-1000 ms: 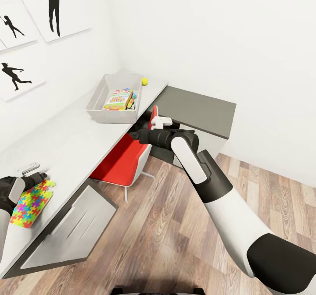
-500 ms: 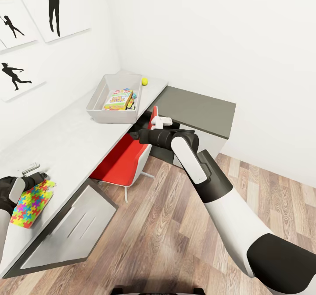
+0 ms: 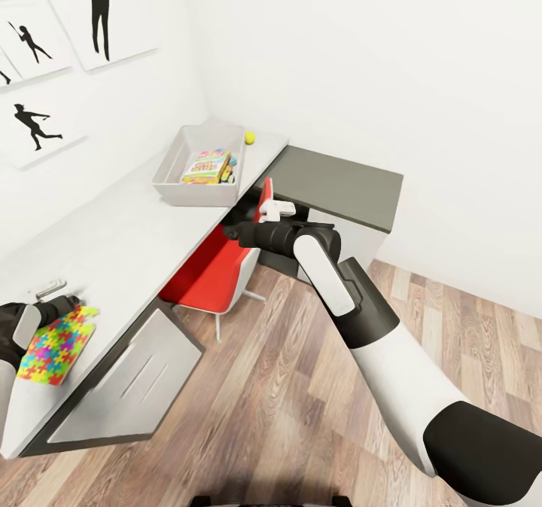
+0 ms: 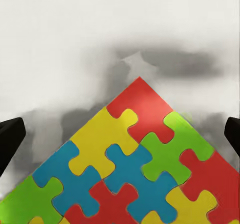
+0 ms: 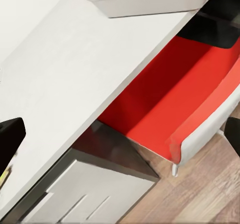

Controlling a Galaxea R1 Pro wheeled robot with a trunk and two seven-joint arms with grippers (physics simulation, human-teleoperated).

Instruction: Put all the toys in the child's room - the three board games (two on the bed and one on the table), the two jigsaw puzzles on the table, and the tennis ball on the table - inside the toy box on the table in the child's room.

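A jigsaw puzzle (image 3: pixel 56 341) of bright interlocking pieces lies on the near end of the white table (image 3: pixel 128 243). My left gripper (image 3: pixel 64 307) hovers over it, open, with a dark fingertip (image 4: pixel 10 140) showing on each side of the puzzle (image 4: pixel 125 169). The light-grey toy box (image 3: pixel 169 175) stands at the table's far end with a yellow-red board game (image 3: pixel 205 168) and other coloured pieces inside. The tennis ball (image 3: pixel 249 138) rests on the table just behind the box. My right gripper (image 3: pixel 229 230) is open and empty, held off the table's front edge above the red chair.
A red chair (image 3: pixel 214 273) is tucked under the table below my right arm. Pale grey drawer fronts (image 3: pixel 128 386) jut out at the near end. A low cabinet with a dark grey top (image 3: pixel 339 183) stands in the corner, over wooden floor (image 3: pixel 286 401).
The whole view has shifted slightly, so the camera moved. The puzzle has shifted slightly relative to both arms.
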